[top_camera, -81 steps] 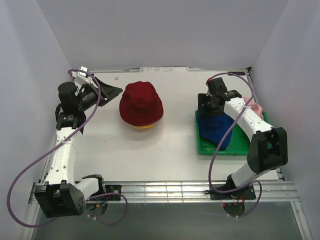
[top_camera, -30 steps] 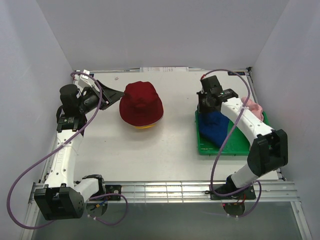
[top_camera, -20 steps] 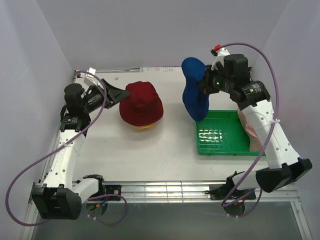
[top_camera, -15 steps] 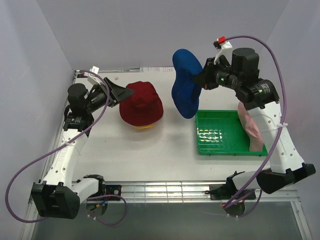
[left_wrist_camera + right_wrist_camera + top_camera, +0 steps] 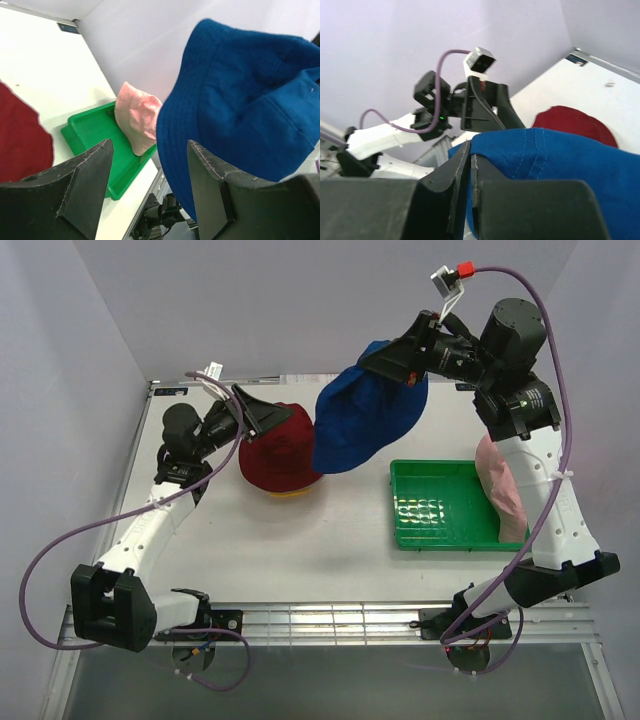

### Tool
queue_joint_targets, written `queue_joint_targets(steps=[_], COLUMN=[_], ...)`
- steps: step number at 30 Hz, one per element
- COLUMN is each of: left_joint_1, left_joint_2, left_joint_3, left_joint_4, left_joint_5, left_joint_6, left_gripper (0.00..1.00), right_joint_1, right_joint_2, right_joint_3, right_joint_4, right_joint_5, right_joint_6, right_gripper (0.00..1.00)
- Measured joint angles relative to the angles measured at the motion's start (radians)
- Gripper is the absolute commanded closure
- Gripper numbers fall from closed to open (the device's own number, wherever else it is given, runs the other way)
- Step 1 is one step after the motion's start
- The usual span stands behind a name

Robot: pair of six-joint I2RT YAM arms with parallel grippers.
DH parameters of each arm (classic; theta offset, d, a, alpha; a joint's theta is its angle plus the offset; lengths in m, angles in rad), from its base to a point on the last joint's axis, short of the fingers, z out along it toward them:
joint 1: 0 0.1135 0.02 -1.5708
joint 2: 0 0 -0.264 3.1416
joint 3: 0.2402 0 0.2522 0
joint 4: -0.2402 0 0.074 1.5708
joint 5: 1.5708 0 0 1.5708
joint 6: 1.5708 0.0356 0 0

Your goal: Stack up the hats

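My right gripper (image 5: 388, 364) is shut on the brim of the royal blue hat (image 5: 365, 425), which hangs in the air just right of the dark red hat (image 5: 280, 448). The red hat sits on a yellow hat (image 5: 290, 493) whose brim peeks out below. My left gripper (image 5: 262, 418) stands open at the red hat's left side, nothing between its fingers (image 5: 85, 185). In the left wrist view the blue hat (image 5: 240, 100) fills the right, beyond the jaws. A pink hat (image 5: 497, 485) leans on the right edge of the green tray. The right wrist view shows the jaws pinching the blue hat (image 5: 560, 160).
A green tray (image 5: 440, 508) lies at the right of the table, seen also as the green tray (image 5: 90, 131) with the pink hat (image 5: 137, 112) in the left wrist view. White walls close in the back and both sides. A metal rail runs along the near edge.
The right arm has lifted the blue hat out of the tray and swung it up and left toward the red hat. The left gripper has moved right to the red hat and opened wider.
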Motion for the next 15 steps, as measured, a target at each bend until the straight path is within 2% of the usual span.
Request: queue_joint_targets(steps=[7,15], left_joint_1=[-0.048,-0.065], left_joint_2=[0.011,-0.045], left_joint_3=[-0.06,-0.146], left_joint_4=[0.175,0.226], left_joint_5=[-0.001,-0.061], left_joint_6=[-0.115,-0.178], left_gripper=[0.28,0.28], right_joint_1=[-0.006,-0.011], right_joint_2=[0.016,0.07], right_joint_3=[-0.034,-0.032], right_joint_4=[0.215,0.346], right_joint_5=[-0.092,-0.114], right_joint_6=[0.178,0.298], right_gripper=[0.92,0.92])
